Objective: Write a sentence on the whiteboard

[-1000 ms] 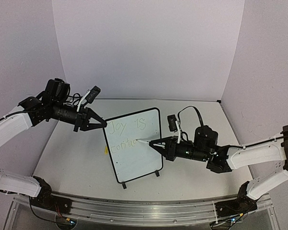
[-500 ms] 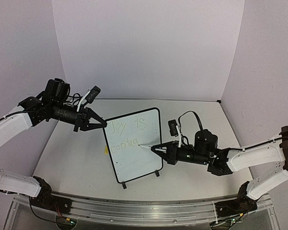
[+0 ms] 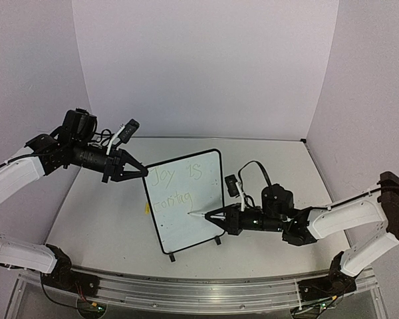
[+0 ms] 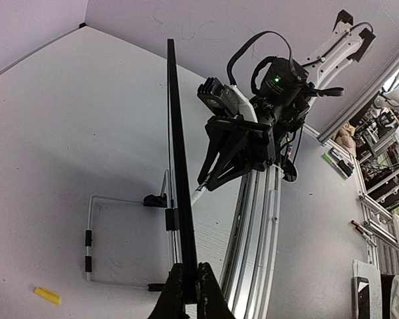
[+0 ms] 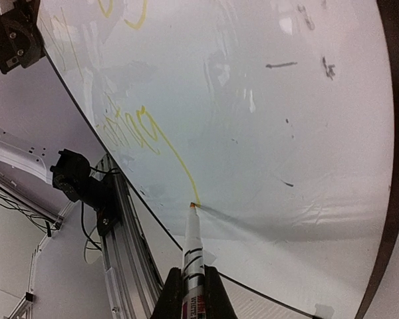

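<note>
The whiteboard (image 3: 199, 219) stands upright mid-table on two black feet. My left gripper (image 3: 143, 172) is shut on its top left edge; in the left wrist view the jaws (image 4: 187, 289) pinch the black frame (image 4: 176, 146) seen edge-on. The sentence (image 3: 173, 189) reads "Joy is" over "contag" in faint yellow-green. My right gripper (image 3: 216, 217) is shut on a white marker pen (image 5: 194, 249), its tip touching the board at the end of a long yellow downstroke (image 5: 179, 166) in the right wrist view.
A small yellow pen cap (image 3: 147, 208) lies on the table just left of the board, also in the left wrist view (image 4: 47, 296). The aluminium rail (image 3: 186, 286) runs along the near table edge. Walls close in at the back and both sides.
My right gripper has moved down and slightly left along the board, drawing the tail of the "g". The writing grew from "conta" to "contag". The left arm has not moved.
</note>
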You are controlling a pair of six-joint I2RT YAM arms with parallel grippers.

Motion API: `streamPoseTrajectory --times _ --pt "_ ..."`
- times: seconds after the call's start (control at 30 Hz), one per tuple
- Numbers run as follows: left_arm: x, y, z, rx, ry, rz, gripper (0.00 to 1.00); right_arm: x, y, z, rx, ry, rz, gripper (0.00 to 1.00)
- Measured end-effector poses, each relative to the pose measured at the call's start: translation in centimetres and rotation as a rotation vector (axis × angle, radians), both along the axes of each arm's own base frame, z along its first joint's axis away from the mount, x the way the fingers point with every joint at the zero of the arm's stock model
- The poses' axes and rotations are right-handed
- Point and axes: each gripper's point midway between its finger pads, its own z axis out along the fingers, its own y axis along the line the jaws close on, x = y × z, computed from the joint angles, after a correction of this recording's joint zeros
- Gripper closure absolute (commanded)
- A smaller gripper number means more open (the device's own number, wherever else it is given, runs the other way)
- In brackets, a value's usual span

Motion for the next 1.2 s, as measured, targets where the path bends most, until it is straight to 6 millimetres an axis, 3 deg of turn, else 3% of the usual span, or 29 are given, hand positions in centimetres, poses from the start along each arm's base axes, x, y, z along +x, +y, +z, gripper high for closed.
streamPoseTrajectory --times 0.27,0.47,1.2 --pt "0.0 0.0 0.0 0.000 -0.003 -0.003 1.00 0.2 0.4 3.4 0.107 -0.040 -0.004 1.00" --pt "0.0 0.0 0.0 0.000 -0.003 -0.003 1.00 0.5 -0.8 6.2 0.171 -0.089 -0.053 1.00" --pt "0.0 0.0 0.0 0.000 -0.002 -0.003 1.00 1.8 -1.7 5.2 0.128 -0.102 -0.144 1.00"
